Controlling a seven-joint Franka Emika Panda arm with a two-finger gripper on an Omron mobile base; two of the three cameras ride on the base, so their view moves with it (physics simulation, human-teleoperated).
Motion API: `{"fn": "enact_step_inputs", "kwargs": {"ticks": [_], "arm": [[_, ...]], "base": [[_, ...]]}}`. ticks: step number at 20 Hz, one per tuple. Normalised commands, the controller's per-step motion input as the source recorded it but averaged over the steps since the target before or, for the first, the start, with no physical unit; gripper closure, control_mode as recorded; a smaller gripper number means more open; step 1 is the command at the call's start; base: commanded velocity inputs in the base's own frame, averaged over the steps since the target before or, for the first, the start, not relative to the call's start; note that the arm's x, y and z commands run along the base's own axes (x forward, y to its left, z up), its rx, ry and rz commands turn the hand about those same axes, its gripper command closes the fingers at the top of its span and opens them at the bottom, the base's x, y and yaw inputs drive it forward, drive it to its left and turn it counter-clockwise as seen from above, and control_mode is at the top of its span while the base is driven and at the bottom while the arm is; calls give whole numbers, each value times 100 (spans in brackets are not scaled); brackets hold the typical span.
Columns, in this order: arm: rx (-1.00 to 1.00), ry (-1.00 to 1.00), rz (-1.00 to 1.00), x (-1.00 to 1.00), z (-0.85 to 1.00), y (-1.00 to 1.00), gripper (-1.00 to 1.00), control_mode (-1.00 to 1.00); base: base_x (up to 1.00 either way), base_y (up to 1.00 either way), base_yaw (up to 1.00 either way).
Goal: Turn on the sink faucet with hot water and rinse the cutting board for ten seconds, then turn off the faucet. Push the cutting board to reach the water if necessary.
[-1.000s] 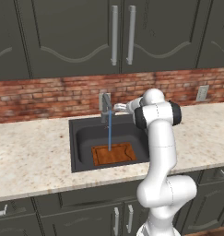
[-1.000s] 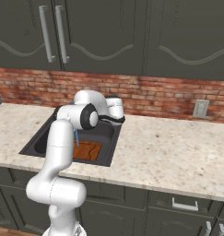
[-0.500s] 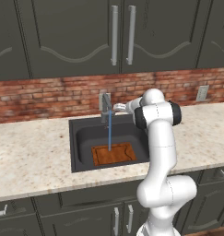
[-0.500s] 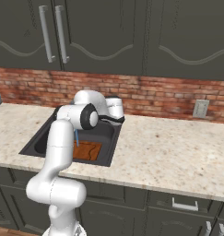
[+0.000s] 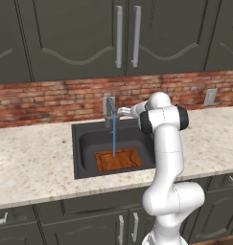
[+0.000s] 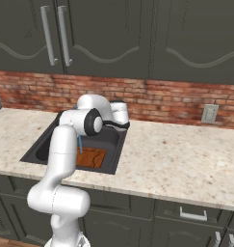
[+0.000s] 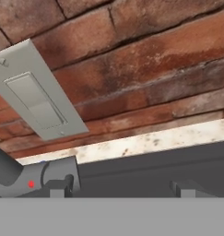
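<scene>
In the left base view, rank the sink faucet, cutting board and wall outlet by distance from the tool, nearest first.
1. sink faucet, just left of the tool.
2. cutting board, below it in the sink.
3. wall outlet, far right on the brick.

White arm [image 5: 167, 158] (dark joints)

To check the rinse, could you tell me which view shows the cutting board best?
The left base view: the whole cutting board lies unobstructed under the water. In the right base view the arm hides part of it.
</scene>
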Motion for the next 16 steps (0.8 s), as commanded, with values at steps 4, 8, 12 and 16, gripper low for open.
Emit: {"fn": "enact_step_inputs", "kwargs": {"ticks": [4, 8, 12, 16], "arm": [[0, 0, 0, 0, -21, 35, -100, -100], [0, 0, 0, 0, -20, 35, -100, -100], [0, 0, 0, 0, -21, 26, -100, -100], [0, 0, 0, 0, -18, 18, -100, -100]], "base": [[0, 0, 0], [0, 0, 0], [0, 0, 0], [0, 0, 0]]}}
